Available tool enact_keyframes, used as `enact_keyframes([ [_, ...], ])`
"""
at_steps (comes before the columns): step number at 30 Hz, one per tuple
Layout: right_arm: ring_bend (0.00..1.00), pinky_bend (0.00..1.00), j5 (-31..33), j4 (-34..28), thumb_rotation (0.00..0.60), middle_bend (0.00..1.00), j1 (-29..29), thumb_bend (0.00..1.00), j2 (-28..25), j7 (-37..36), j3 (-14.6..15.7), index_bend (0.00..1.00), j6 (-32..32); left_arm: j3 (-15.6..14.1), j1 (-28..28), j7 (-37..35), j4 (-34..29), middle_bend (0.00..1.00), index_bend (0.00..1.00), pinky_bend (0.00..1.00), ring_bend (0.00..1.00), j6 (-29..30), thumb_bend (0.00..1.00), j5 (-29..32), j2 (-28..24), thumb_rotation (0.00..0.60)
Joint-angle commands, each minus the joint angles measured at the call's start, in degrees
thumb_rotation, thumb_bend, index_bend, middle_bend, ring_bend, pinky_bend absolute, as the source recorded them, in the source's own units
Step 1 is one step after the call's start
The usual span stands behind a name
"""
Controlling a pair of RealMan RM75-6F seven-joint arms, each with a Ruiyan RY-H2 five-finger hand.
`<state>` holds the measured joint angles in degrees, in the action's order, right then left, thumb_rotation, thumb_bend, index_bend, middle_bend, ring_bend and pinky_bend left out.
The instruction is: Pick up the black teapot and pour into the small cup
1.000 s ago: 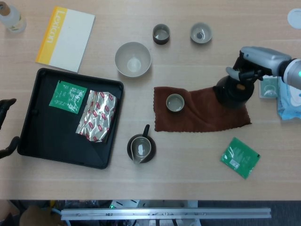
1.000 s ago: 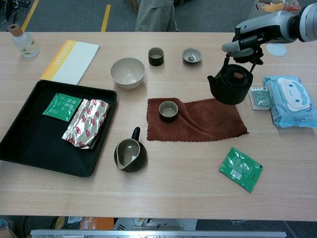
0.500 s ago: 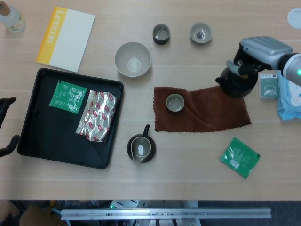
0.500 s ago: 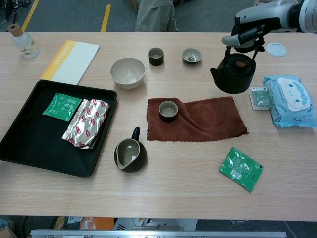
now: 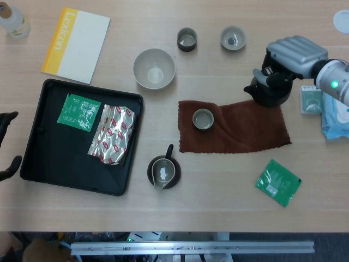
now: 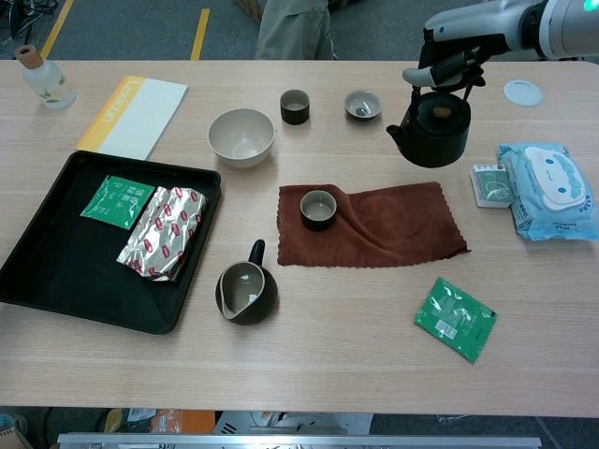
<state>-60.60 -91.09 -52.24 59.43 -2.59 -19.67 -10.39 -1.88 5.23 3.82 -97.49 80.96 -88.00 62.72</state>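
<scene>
The black teapot [image 6: 433, 134] [image 5: 271, 91] hangs in the air above the table, past the far right end of the brown cloth [image 6: 379, 224], spout pointing left. My right hand [image 6: 447, 62] [image 5: 289, 57] grips its handle from above. The small cup [image 6: 318, 209] [image 5: 203, 118] stands upright on the left part of the cloth, well left of the teapot. Only dark fingertips of my left hand [image 5: 7, 146] show at the left edge of the head view, apart and holding nothing, beside the black tray [image 5: 49, 164].
Two more cups [image 6: 295, 106] [image 6: 362, 104] and a pale bowl [image 6: 241, 137] stand at the back. A dark pitcher [image 6: 246, 292] sits in front of the cloth. Green packets [image 6: 455, 318], a tissue pack [image 6: 547, 190], a booklet [image 6: 133, 116] and a bottle [image 6: 43, 78] lie around.
My right hand has kept the teapot in the air and carried it a little back and slightly left. The left hand has stayed put.
</scene>
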Motion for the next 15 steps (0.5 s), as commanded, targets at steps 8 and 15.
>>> enact_keyframes([
  [8,0.93,0.41,2.47,1.54,0.411,0.89,-6.6,0.7,4.05,4.21,8.39,0.93,-6.71,0.17,0.09,0.11,0.31,0.19,0.11,0.17,0.16,0.01,0.29,0.15,0.17,0.6],
  [15,0.93,0.41,5.71,1.16,0.41,0.89,-11.21,0.7,7.24,11.01,12.74,0.93,-12.9,0.25,-0.15,0.18,0.4,0.19,0.11,0.17,0.16,0.56,0.29,0.18,0.14,0.6],
])
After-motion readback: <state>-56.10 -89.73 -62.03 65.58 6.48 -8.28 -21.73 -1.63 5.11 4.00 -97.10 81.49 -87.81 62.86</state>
